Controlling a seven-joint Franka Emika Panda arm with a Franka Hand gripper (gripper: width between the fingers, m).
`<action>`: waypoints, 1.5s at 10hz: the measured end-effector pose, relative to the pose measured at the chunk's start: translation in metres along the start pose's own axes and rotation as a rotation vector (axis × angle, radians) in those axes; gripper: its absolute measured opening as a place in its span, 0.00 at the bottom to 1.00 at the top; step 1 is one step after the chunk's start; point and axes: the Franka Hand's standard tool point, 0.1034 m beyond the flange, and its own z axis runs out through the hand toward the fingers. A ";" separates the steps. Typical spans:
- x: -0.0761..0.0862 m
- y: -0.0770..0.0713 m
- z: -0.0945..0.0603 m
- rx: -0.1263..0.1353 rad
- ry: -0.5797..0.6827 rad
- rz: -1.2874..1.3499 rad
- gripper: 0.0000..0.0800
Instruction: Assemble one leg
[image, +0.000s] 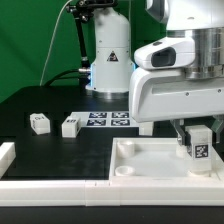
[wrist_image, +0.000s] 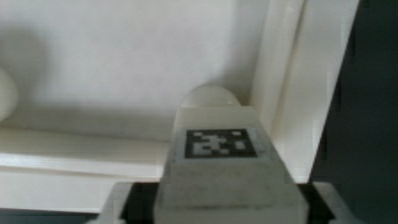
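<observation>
My gripper (image: 196, 140) is shut on a leg (image: 198, 146), a small white block with a black-and-white tag, and holds it upright over the right end of the large white tray (image: 140, 170). In the wrist view the leg (wrist_image: 221, 150) fills the lower middle, tag facing the camera, with my gripper (wrist_image: 217, 200) clamped on its sides. The tray's floor (wrist_image: 125, 80) and its raised rim (wrist_image: 311, 80) lie below. Two more legs (image: 40, 123) (image: 70, 126) lie on the black table at the exterior view's left.
The marker board (image: 108, 119) lies flat behind the tray near the arm's base (image: 108, 60). A white frame piece (image: 8, 158) runs along the front and left edge of the table.
</observation>
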 end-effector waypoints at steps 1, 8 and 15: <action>0.000 -0.001 0.000 0.005 0.000 0.059 0.36; -0.001 -0.001 0.002 0.051 0.006 0.935 0.36; -0.001 -0.003 0.003 0.060 -0.010 1.354 0.53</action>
